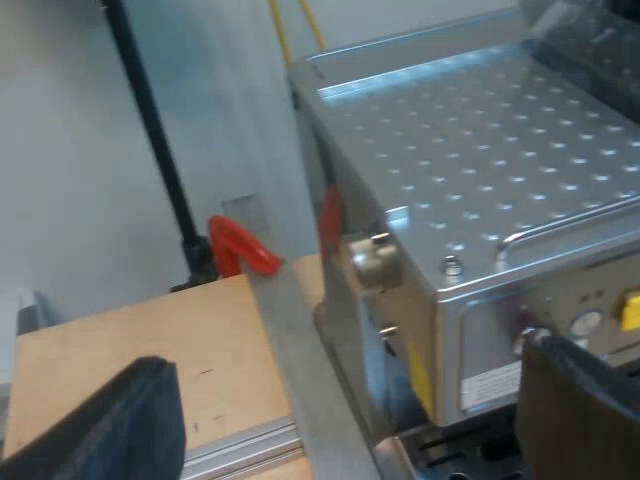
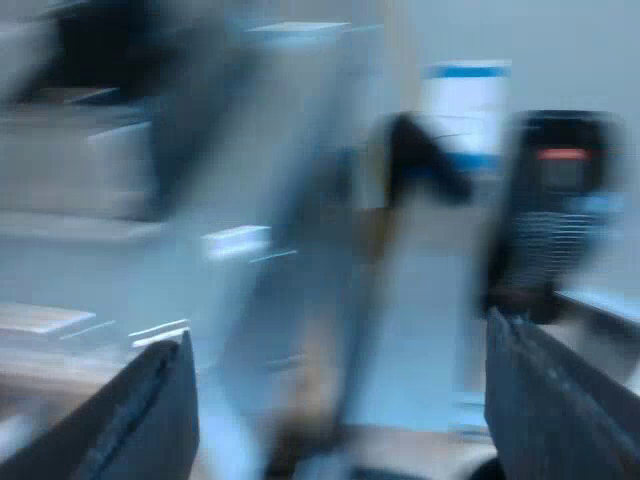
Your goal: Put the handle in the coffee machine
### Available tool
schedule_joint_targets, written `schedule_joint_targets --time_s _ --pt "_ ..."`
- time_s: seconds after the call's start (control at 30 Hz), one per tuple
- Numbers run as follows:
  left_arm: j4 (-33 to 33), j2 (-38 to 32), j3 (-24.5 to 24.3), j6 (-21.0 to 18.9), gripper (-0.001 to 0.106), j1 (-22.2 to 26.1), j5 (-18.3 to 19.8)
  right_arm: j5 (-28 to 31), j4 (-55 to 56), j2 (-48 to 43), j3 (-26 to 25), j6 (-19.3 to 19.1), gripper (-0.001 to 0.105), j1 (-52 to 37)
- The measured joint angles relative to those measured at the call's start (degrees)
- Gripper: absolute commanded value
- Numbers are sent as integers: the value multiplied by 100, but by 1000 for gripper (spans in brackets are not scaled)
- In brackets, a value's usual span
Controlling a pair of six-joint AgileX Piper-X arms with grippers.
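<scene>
Espresso machine (image 1: pixel 480 150), seen from above and to one side: a steel box w/ a dimpled flat top and a front panel w/ round buttons and a yellow tag. It stands on a pale wooden table (image 1: pixel 130 350).

Left gripper (image 1: pixel 348 358) hovers near the machine's upper front corner. Its two black fingers (image 1: pixel 110 430) are spread wide w/ nothing between them. Right gripper (image 2: pixel 340 335) is likewise spread wide and empty. Its surroundings are smeared by motion, so little ahead of it can be read apart from a dark blocky shape (image 2: pixel 560 200) w/ a red mark.

A thin black pole (image 1: pixel 150 130) rises beyond the table edge. At its foot sits a small curved red piece (image 1: pixel 240 248), prob. a clamp, not certain. A small metal knob (image 1: pixel 370 255) sticks out of the machine's side.

Task status, as a judgement: not finished, likely early. Neither gripper carries the metal holder. The spot on the machine's front where it would lock in is mostly hidden, so whether anything sits there can't be told. Holder's location, pointing direction and long axis: can't tell. Left to do, approx.: find and grip the holder, bring it to the machine's front, lock it in.
</scene>
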Motion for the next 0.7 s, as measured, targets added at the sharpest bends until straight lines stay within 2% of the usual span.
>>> schedule_joint_targets --time_s 0.17,0.37,0.6,0.67,0.7 --pt "0 -19 0 0 70 217 0 17 334 -354 0 -63 63 -1230" --pt "0 -184 0 0 70 233 0 -246 669 -813 0 -606 63 -2376" --pt "130 -697 0 0 70 233 284 -331 738 -1264 11 -633 63 -2598" --pt "161 -746 -11 0 70 233 310 -346 904 -1790 11 -660 63 -2596" --pt "478 -1067 16 161 70 233 383 -346 972 -1898 11 -657 63 -2596"
